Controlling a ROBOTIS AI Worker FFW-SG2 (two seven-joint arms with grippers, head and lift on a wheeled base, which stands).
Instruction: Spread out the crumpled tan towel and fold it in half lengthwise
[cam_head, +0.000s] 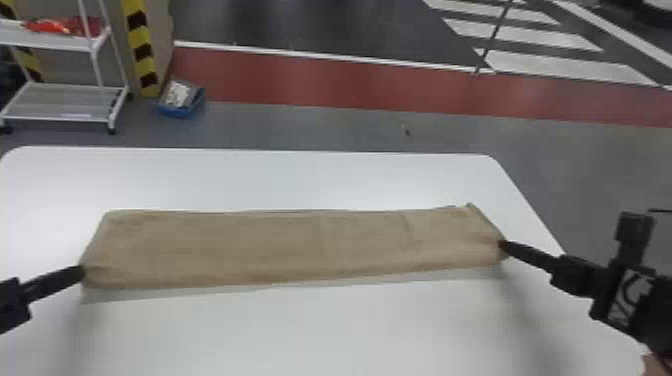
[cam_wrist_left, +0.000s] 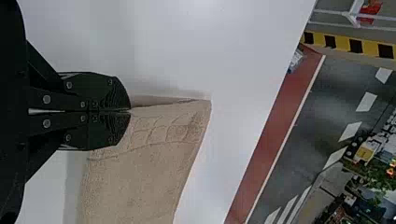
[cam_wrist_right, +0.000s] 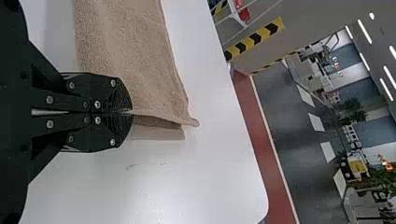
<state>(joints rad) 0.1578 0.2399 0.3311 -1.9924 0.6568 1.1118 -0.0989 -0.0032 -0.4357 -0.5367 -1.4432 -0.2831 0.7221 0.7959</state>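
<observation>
In the head view, the tan towel lay across the white table as a long, narrow, folded strip, its length running from left to right. The left gripper pinched its near left corner, and the right gripper had hold of its right end, toward the near corner. The broad upper face was mostly smooth, with a faint crease toward the right and a small raised bit at the far right corner. Beyond the table, a white cart held red-orange items on its upper shelf. Near it were a yellow-and-black striped pillar and a blue bin with pale contents, standing on the floor.

In the left wrist view, the left gripper had its two fingers pressed together on the towel's edge. A patterned woven band ran close to that end of the towel, and the end reached out past the fingertips to a corner over the table.

In the right wrist view, the right gripper was closed tight on the towel's edge. Past the fingertips, the end parted slightly into layers, with a small rounded corner jutting out and a lower layer showing beneath. Small dark marks dotted the tabletop nearby.
</observation>
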